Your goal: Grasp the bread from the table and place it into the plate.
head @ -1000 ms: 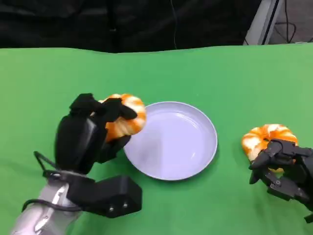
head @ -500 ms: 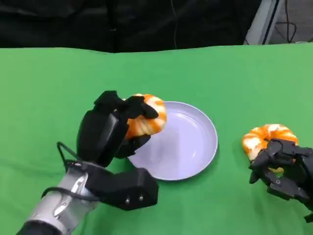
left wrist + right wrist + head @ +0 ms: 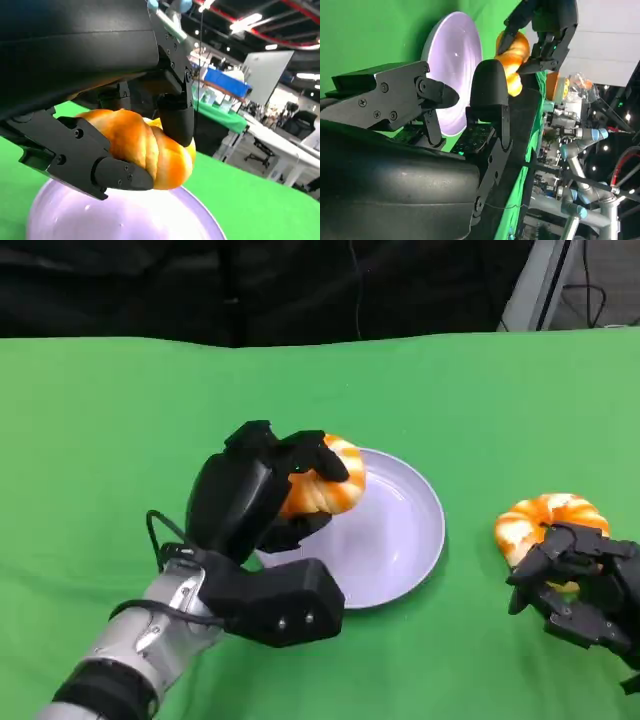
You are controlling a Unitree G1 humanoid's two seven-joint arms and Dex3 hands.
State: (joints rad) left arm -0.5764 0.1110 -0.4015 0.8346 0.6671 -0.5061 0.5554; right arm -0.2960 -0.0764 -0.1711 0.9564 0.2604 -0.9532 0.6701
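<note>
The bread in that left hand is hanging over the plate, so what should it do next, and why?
Probably lower a little and let go. The left hand holds the bread above the plate, over its left part, and the left wrist view shows a gap under it.

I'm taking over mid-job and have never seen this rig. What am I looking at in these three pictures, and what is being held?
A humanoid robot stands at a green table. The head view looks down from above; the other two come from cameras at its wrists. The left hand holds an orange bread roll above the lavender plate; the left wrist view shows it clear of the plate. The right hand, fingers apart and empty, rests beside a second roll on the table.
</note>
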